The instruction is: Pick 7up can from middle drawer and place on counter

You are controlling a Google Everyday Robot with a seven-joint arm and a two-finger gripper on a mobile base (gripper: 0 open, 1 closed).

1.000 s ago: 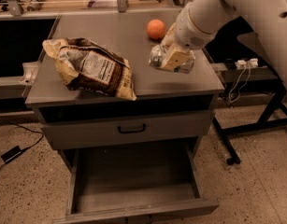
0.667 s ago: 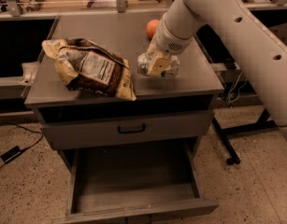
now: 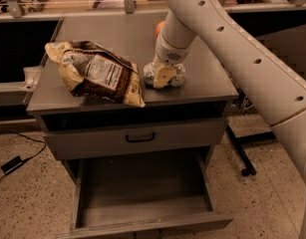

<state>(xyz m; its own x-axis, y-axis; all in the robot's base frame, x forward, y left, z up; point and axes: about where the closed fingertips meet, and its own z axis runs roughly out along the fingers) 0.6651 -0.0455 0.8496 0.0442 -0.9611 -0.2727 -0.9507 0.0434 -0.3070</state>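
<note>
The 7up can (image 3: 150, 74), silvery, is on its side low at the counter (image 3: 107, 34) near its front edge, right of the middle. My gripper (image 3: 164, 78) reaches down from the upper right and is opening around the can, a tan finger (image 3: 165, 75) across its front. The can looks to be resting on the counter or just above it; I cannot tell which. The middle drawer (image 3: 142, 193) stands pulled open below, and its tray is empty.
A brown and yellow snack bag (image 3: 95, 73) lies on the counter's left half, close to the can. An orange ball (image 3: 159, 28) shows behind my arm. The upper drawer (image 3: 140, 137) with a black handle is closed. A black stand foot (image 3: 244, 156) is at right.
My arm has moved left and toward the counter's front edge with the can, and has lowered it to the counter surface or just above it, beside the snack bag.
</note>
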